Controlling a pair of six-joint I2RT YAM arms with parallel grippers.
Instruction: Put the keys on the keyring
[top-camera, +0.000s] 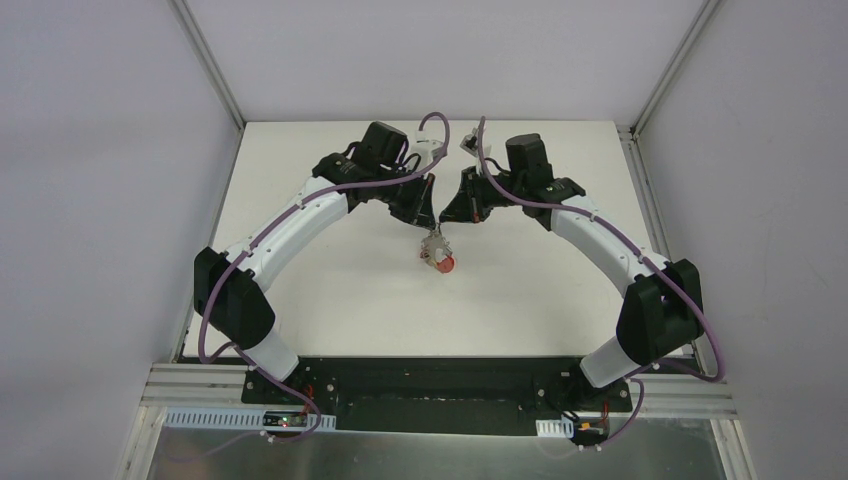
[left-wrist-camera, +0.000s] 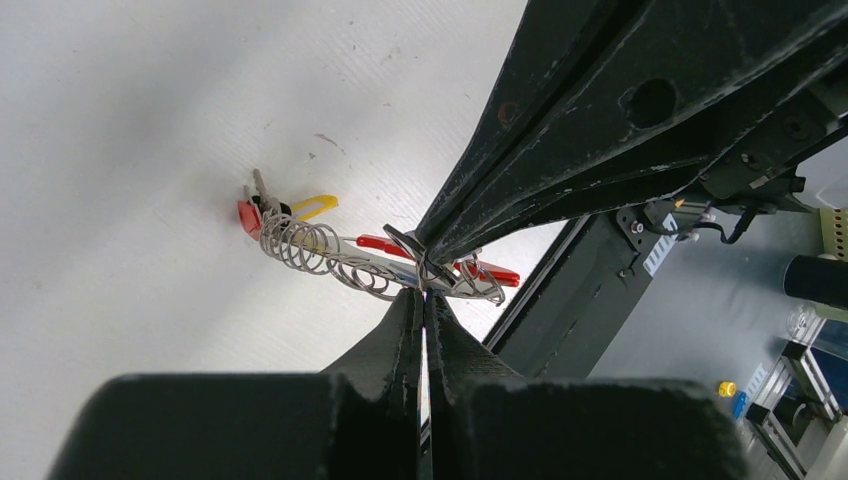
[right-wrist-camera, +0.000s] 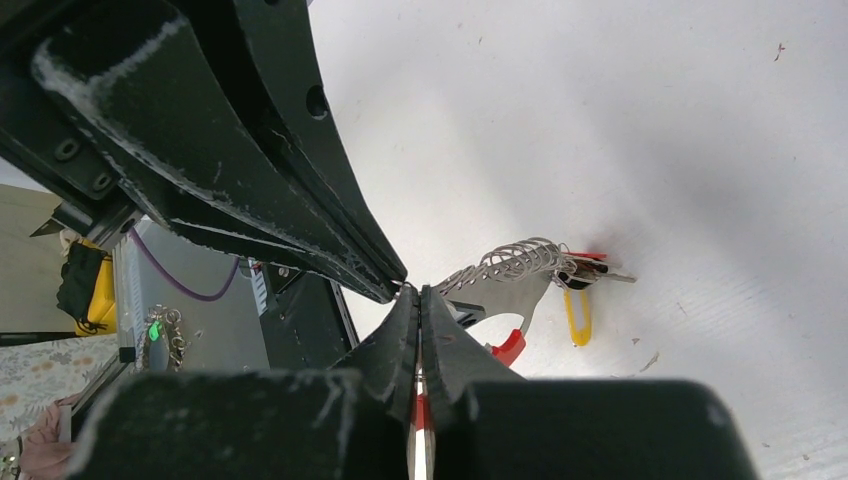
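Your left gripper (left-wrist-camera: 422, 296) has its fingers pressed flat together, pinching the near end of the keyring (left-wrist-camera: 372, 266). Your right gripper (right-wrist-camera: 418, 293) is likewise shut, its tips meeting the left ones at that same end. They sit against a small dark piece, and I cannot tell whether that is a key head or part of the clip. From there the keyring slopes away toward the table (top-camera: 330, 280), with its wire coil and red arc showing. The keys (left-wrist-camera: 262, 212), one red-capped and one yellow among them, are bunched at the far end, low over the surface. You appear to be mid-threading, with the clip steadied between both arms. The next move likely calls for one steady hold while the other works the opening, in small motions so nothing slips off.
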